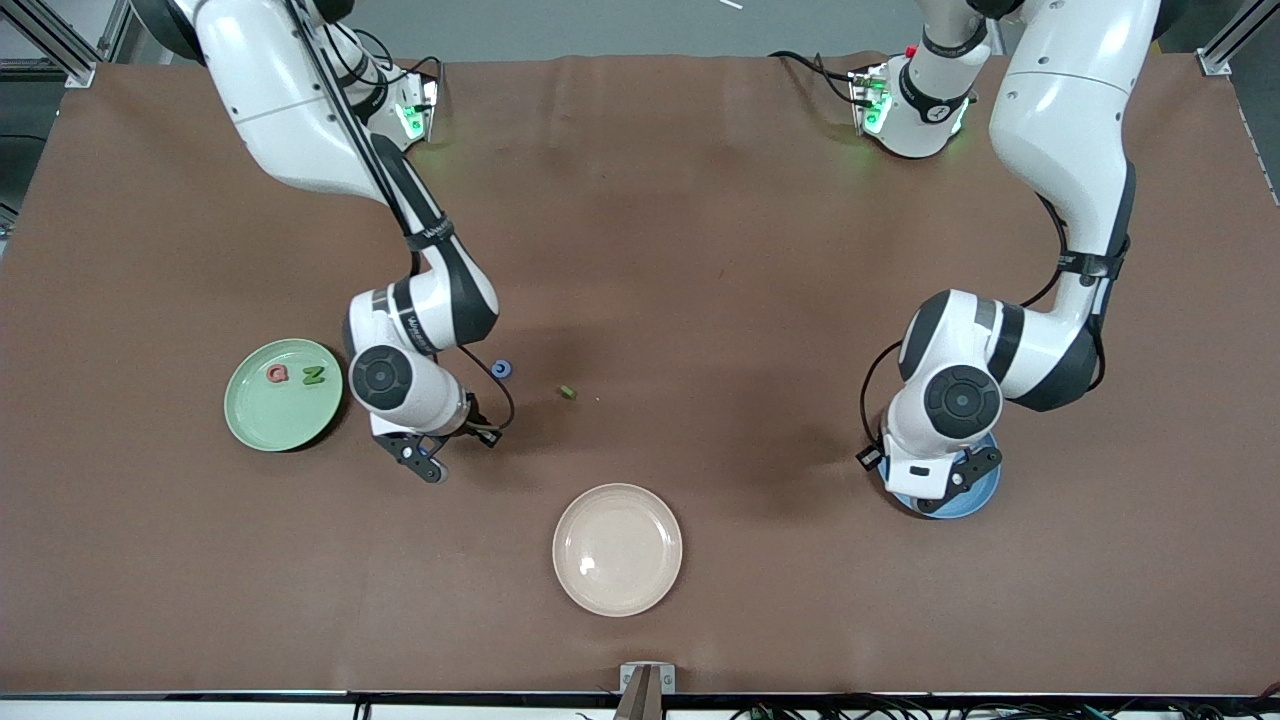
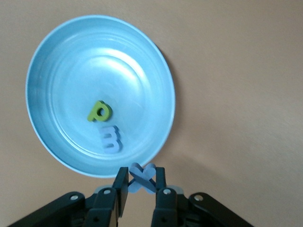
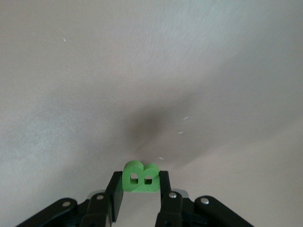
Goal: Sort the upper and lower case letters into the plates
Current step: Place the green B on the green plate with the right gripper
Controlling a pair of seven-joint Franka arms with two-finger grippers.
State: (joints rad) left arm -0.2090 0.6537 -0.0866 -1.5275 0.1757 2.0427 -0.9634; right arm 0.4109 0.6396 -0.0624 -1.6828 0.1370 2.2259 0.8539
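Now clamping green B (image 3: 140, 177) in right hand (image 3: 140, 189), lower-left centre of frame; gripping blue X (image 2: 142, 177) in left hand (image 2: 141, 187) over blue plate (image 2: 57, 71).

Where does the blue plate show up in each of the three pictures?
Front view: the blue plate peeks out beneath the left arm's hand, toward that arm's end of the table.
Left wrist view: the blue plate fills the middle, with two letters in it.
Right wrist view: not in it.
Shared landmark: the brown table.
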